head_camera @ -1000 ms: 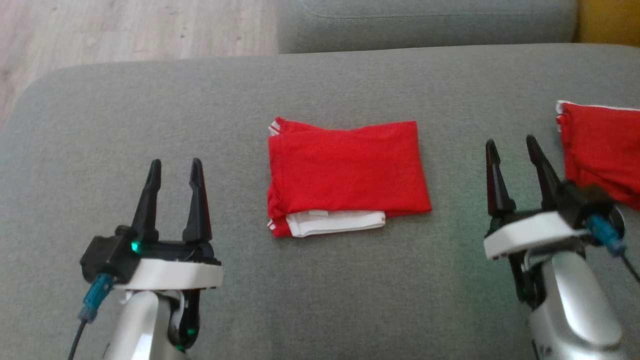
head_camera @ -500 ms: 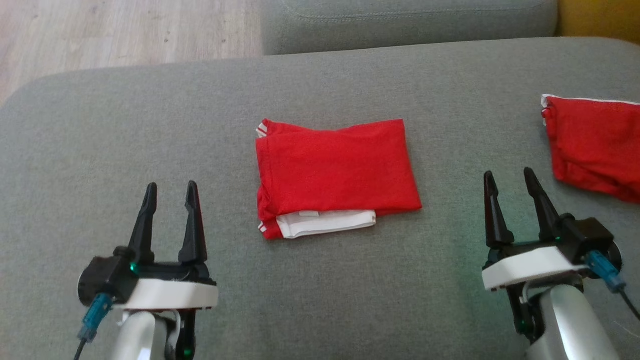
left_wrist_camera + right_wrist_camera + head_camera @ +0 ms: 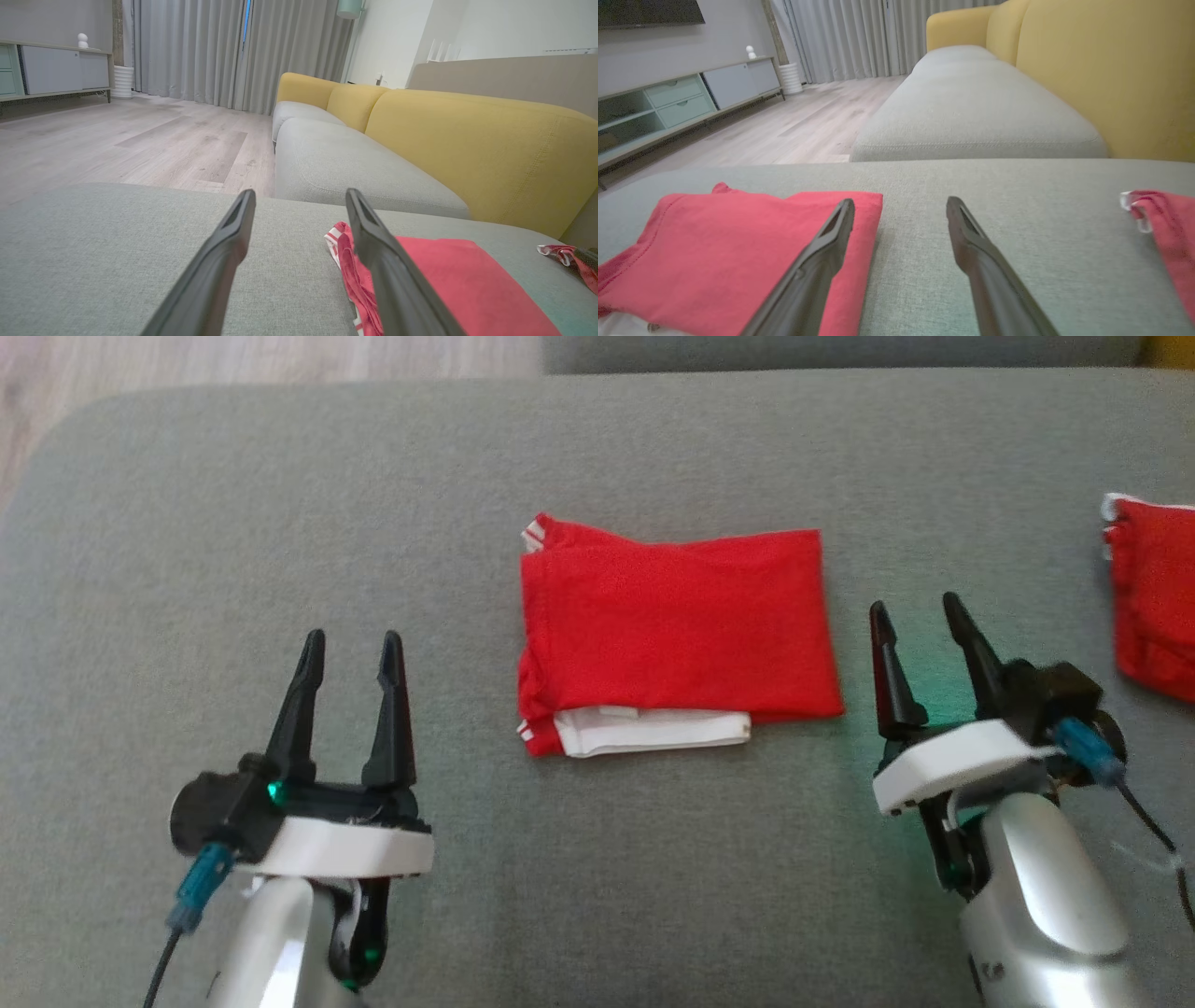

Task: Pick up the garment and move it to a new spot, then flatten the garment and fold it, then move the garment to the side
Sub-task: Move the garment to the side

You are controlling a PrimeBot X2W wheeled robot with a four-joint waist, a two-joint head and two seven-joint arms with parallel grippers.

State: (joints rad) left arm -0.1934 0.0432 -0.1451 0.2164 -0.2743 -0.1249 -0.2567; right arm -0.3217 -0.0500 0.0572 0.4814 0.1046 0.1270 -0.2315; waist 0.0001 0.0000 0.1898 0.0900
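Red folded garment [image 3: 677, 625] lies between left tool [image 3: 353, 637] and right tool [image 3: 914, 603], both spread; second cloth [image 3: 1153, 607] cropped.

The right gripper [image 3: 915, 605] is swinging inward: the second red garment [image 3: 1153, 607], lately just off its outer finger, is now lying well apart from it, while the folded garment [image 3: 677, 625] is coming up just beside its inner finger. The left gripper [image 3: 352, 637] is sitting slightly farther back from that garment than a second ago. The head camera is shifting too, crowding the wooden floor [image 3: 187, 359] out of view.
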